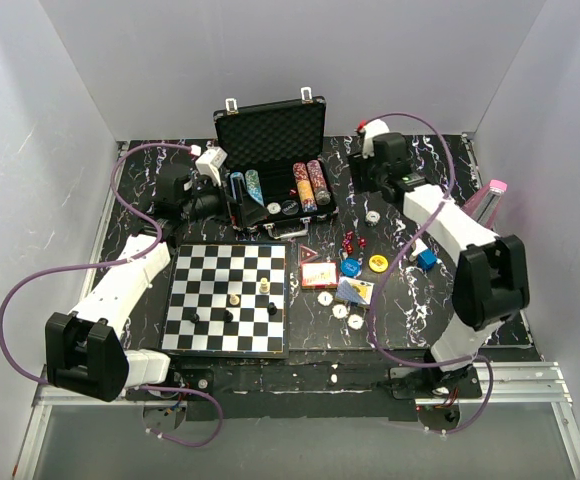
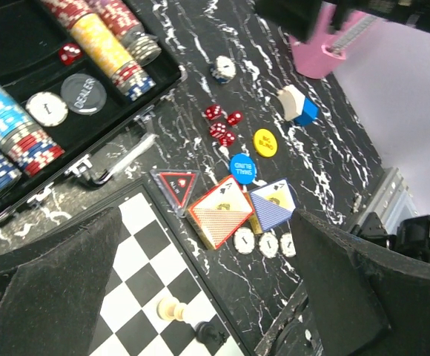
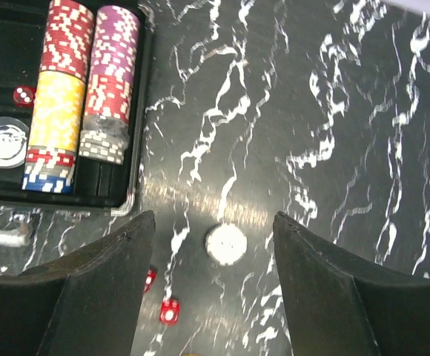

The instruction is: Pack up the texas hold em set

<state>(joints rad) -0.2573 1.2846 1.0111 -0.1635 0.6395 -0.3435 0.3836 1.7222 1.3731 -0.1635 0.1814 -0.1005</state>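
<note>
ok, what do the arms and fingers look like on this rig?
Both the left arm and right arm have white shell links with black joint housings. A purple cable loops along each. The left fingers and right fingers are broad, matte-black, rough-textured wedges.

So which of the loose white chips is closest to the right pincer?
The one on top of the short stack right of the case, below the open right pincer; the other three lie by the cards.
</note>
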